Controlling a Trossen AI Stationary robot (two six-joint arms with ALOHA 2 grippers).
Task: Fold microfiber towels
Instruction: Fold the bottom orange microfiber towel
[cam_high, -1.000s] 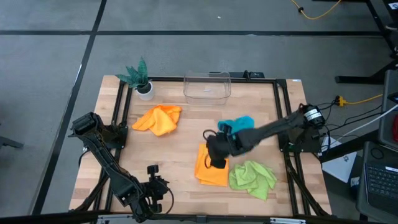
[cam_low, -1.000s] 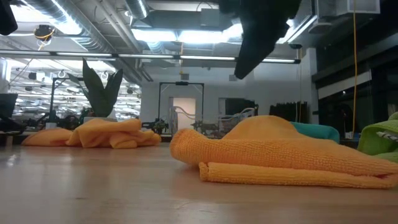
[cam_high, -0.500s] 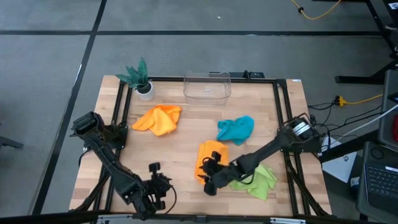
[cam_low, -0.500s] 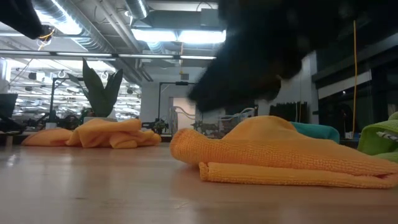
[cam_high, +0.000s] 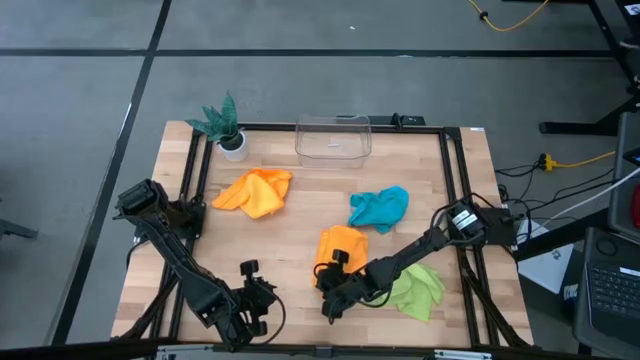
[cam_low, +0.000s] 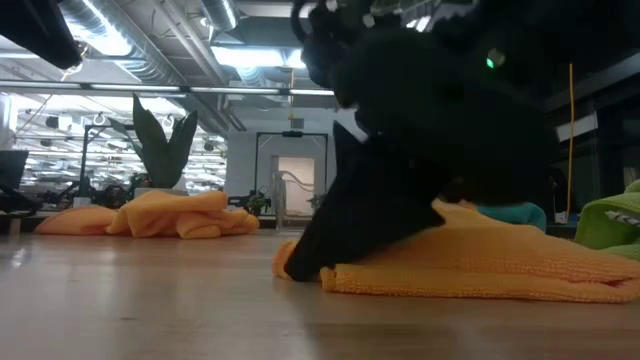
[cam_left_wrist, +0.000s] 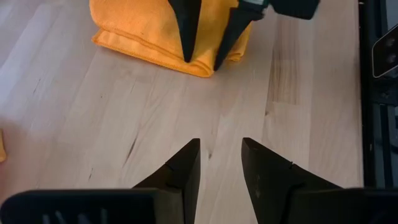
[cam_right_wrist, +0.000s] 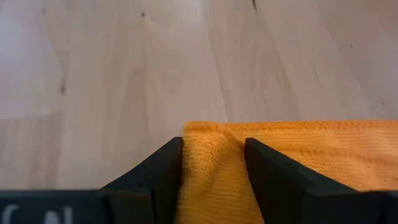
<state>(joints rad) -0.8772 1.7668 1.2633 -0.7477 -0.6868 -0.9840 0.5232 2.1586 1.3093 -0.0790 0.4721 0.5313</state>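
Note:
A folded orange towel (cam_high: 343, 250) lies flat near the table's middle. My right gripper (cam_high: 327, 305) is down at its near left corner, open, with the cloth between its fingers (cam_right_wrist: 213, 142). My left gripper (cam_high: 262, 298) hovers open over bare wood to the towel's left, and its wrist view shows nothing between its fingers (cam_left_wrist: 221, 142). A second orange towel (cam_high: 255, 192), a teal towel (cam_high: 380, 207) and a lime green towel (cam_high: 418, 290) lie crumpled on the table. My right gripper's open fingers (cam_right_wrist: 158, 171) straddle the folded orange towel's near left corner (cam_right_wrist: 211, 134), and the cloth fills the gap between them. They slant down from the table's right. In the low view a fingertip (cam_low: 295, 268) reaches the table at the towel's end. The towel lies flat on the table.
A green plant in a white pot (cam_high: 225, 125) stands at the far left corner. A clear container (cam_high: 333, 140) sits at the far edge. Bare wood lies along the near left part of the table.
My right gripper has come down from above the folded orange towel and gone toward the table's near edge, tipping further downward, and now stands at the towel's near left corner. The towel has stayed where it was.

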